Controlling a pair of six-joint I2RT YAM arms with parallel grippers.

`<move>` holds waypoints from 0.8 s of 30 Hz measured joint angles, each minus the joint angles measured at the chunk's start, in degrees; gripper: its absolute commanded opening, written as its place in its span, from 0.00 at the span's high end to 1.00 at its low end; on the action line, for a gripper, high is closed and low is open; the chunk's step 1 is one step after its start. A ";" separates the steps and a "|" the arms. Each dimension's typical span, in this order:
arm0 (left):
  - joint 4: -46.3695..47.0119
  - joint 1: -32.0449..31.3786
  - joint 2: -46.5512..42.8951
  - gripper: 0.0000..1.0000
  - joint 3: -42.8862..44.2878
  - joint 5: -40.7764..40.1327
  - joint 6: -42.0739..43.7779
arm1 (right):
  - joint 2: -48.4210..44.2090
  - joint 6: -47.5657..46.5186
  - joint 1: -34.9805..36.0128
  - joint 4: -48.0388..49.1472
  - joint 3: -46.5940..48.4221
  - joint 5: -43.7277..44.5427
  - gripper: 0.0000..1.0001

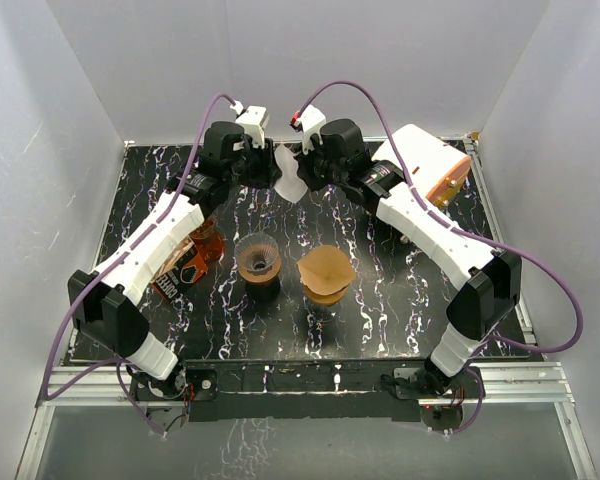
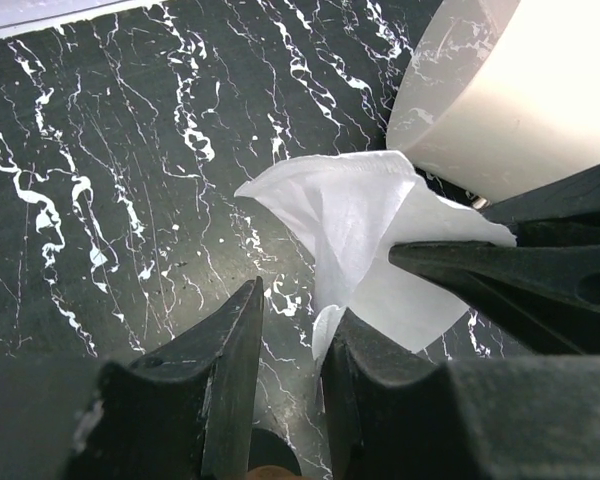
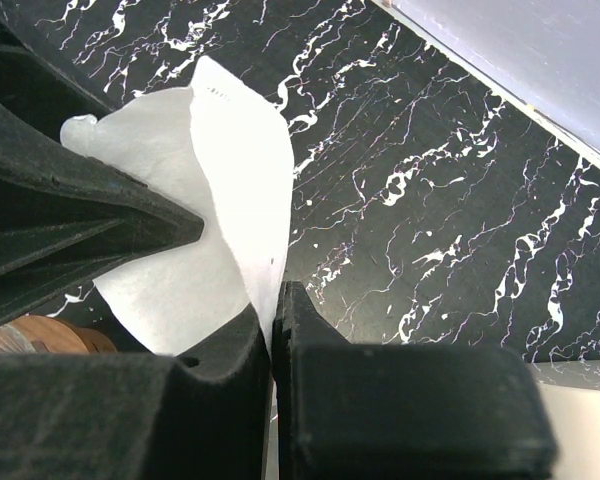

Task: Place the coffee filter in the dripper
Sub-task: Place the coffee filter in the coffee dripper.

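Observation:
A white paper coffee filter (image 1: 290, 181) hangs in the air over the back of the table, between my two grippers. My right gripper (image 1: 306, 172) is shut on one edge of it; in the right wrist view the filter (image 3: 215, 170) runs down between the closed jaws of the right gripper (image 3: 272, 300). My left gripper (image 2: 300, 302) is open; dark marble shows through the gap and the filter (image 2: 365, 215) lies against the tip of its right finger (image 2: 352, 335). The brown ribbed dripper (image 1: 258, 257) stands on a black base at mid-table, well in front of both grippers.
A brown paper cone (image 1: 325, 272) sits on a stand right of the dripper. A coffee bag (image 1: 183, 268) and an amber vessel (image 1: 210, 240) lie under the left arm. A white and orange appliance (image 1: 435, 165) stands at the back right. White walls surround the marble table (image 1: 400, 320).

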 measured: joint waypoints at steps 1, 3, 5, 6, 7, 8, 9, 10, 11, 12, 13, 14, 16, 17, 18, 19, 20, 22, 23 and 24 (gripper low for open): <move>0.17 0.00 -0.09 0.72 -0.24 0.20 0.15 | 0.00 0.00 0.00 0.00 0.00 -0.02 1.00; 0.22 0.00 -0.31 0.71 -0.81 0.68 0.33 | 0.00 -0.04 -0.02 0.00 0.00 0.00 1.00; 0.22 0.00 -0.44 0.71 -1.27 1.18 0.48 | 0.00 -0.07 -0.13 -0.02 0.00 0.00 0.99; 0.17 0.00 -0.50 0.71 -1.40 1.27 0.59 | 0.00 -0.11 -0.20 -0.02 0.00 0.02 0.99; 0.15 0.00 -0.52 0.71 -1.51 1.38 0.72 | 0.00 -0.17 -0.26 -0.02 0.00 0.04 0.99; 0.17 0.00 -0.52 0.70 -1.55 1.46 0.81 | 0.00 -0.22 -0.33 -0.02 0.00 0.09 0.99; 0.15 0.00 -0.55 0.69 -1.55 1.49 0.90 | 0.00 -0.24 -0.35 -0.02 0.00 0.17 0.99; 0.17 0.00 -0.59 0.69 -1.55 1.55 0.98 | 0.00 -0.26 -0.37 -0.02 0.00 0.20 0.99; 0.17 0.02 -0.66 0.68 -1.55 1.73 1.05 | 0.00 -0.26 -0.39 -0.02 0.00 0.17 1.00; 0.17 0.02 -0.79 0.67 -1.55 2.12 1.14 | 0.00 -0.33 -0.39 -0.02 0.00 -0.04 1.00; 0.17 0.07 -0.90 0.65 -1.55 2.58 1.16 | 0.00 -0.44 -0.42 -0.02 0.00 -0.24 1.00; 0.20 0.09 -1.05 0.64 -1.55 3.17 1.20 | 0.00 -0.52 -0.46 -0.04 0.00 -0.55 1.00; 0.22 0.20 -1.36 0.59 -1.55 4.72 1.20 | -0.04 -1.03 -0.50 -0.07 0.00 -1.66 1.00; 0.24 0.24 -1.57 0.57 -1.55 5.77 1.22 | -0.07 -1.31 -0.52 -0.09 0.00 -2.27 1.00; 0.26 0.28 -1.77 0.55 -1.55 6.93 1.27 | -0.11 -1.53 -0.59 -0.15 0.00 -2.91 1.00; 0.35 0.35 -1.97 0.52 -1.55 8.22 1.42 | -0.15 -1.77 -0.61 -0.24 0.00 -3.56 1.00; 0.44 0.39 -2.16 0.50 -1.55 9.66 1.60 | -0.20 -2.12 -0.61 -0.44 0.00 -4.17 1.00; 0.39 0.57 -2.67 0.45 -1.55 13.22 2.23 | -0.37 -2.95 -0.61 -0.87 0.00 -5.53 1.00; 0.33 0.61 -2.80 0.42 -1.53 14.08 2.47 | -0.50 -3.34 -0.61 -1.20 0.00 -6.27 1.00; 0.04 0.70 -2.99 0.40 -1.38 15.65 3.04 | -0.66 -3.91 -0.61 -1.46 0.00 -6.86 1.00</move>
